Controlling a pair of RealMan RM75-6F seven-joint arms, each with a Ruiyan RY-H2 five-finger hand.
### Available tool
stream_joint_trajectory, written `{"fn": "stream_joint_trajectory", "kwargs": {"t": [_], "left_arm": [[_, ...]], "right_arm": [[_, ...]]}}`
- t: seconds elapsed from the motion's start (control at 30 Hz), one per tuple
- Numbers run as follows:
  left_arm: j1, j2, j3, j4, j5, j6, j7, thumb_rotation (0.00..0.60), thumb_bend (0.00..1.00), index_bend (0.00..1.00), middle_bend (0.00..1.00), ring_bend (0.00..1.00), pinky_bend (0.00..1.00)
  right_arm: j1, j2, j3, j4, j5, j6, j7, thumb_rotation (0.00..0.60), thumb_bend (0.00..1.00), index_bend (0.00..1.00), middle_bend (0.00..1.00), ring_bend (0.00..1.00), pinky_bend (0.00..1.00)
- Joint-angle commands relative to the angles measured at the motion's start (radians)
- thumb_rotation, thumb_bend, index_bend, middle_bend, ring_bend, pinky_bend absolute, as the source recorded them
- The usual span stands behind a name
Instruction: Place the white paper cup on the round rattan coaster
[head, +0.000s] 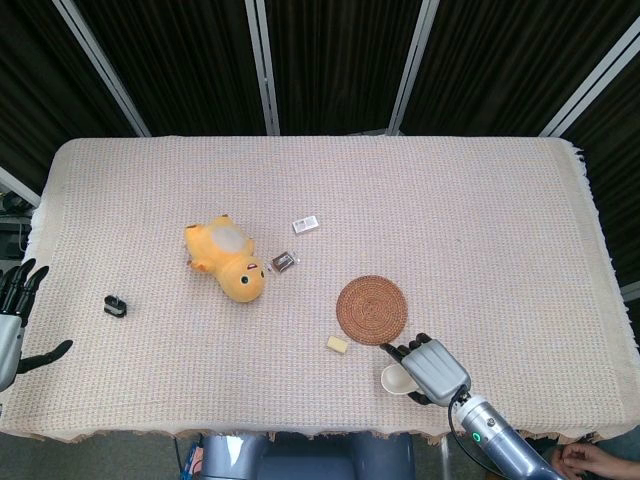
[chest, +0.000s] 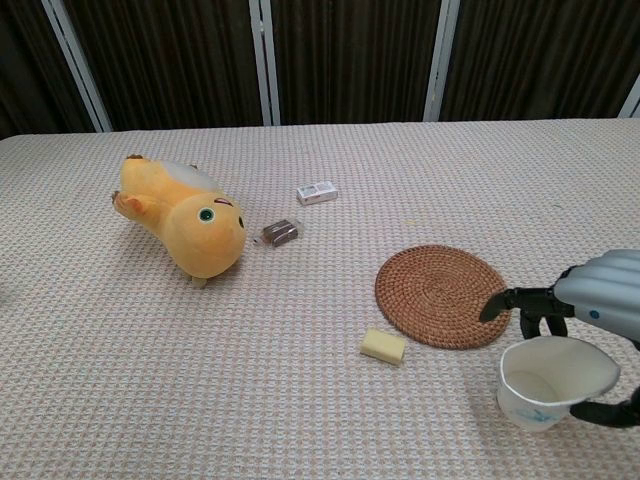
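Observation:
The white paper cup (head: 393, 379) (chest: 545, 385) stands on the tablecloth near the front edge, just in front and to the right of the round rattan coaster (head: 371, 309) (chest: 442, 295). My right hand (head: 432, 370) (chest: 600, 300) is wrapped over the cup from the right, fingers on its far side and thumb on its near side. The cup's rim looks squeezed out of round. My left hand (head: 12, 325) hangs off the table's left edge with fingers spread, holding nothing.
A yellow plush toy (head: 228, 257) (chest: 183, 222) lies left of centre. A small yellow block (head: 337, 344) (chest: 383, 346) sits just left of the coaster. A brown packet (head: 283, 262), a white box (head: 306, 224) and a black clip (head: 116, 305) lie further left.

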Motion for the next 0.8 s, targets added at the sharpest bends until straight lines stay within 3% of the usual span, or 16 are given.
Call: {"fn": "stream_joint_trajectory", "kwargs": {"t": [0.03,0.2,0.37,0.6,0.8], "left_arm": [[-0.001,0.001,-0.003,0.0,-0.005,-0.002,-0.003,0.6,0.0,0.0,0.0,0.0,0.0],[-0.003,0.005,-0.005,-0.001,-0.01,-0.008,-0.009,0.6,0.0,0.0,0.0,0.0,0.0],[-0.006,0.008,-0.006,-0.001,-0.015,-0.017,-0.015,0.6,0.0,0.0,0.0,0.0,0.0],[-0.011,0.01,-0.013,-0.001,-0.03,-0.031,-0.019,0.6,0.0,0.0,0.0,0.0,0.0],[-0.016,0.013,-0.021,0.002,-0.052,-0.044,-0.024,0.6,0.0,0.0,0.0,0.0,0.0]], "right_arm": [[0.003,-0.018,0.002,0.02,-0.012,0.016,0.017,0.6,0.21,0.2,0.41,0.41,0.3],[0.012,-0.019,0.019,0.016,-0.021,0.042,0.043,0.6,0.21,0.21,0.41,0.41,0.3],[0.035,-0.017,0.085,-0.007,0.028,0.059,0.069,0.6,0.21,0.22,0.41,0.41,0.3],[0.121,-0.071,0.211,0.022,0.231,0.018,0.039,0.6,0.22,0.22,0.41,0.4,0.3],[0.188,-0.147,0.252,0.091,0.412,0.0,-0.036,0.6,0.22,0.22,0.41,0.4,0.3]]}}
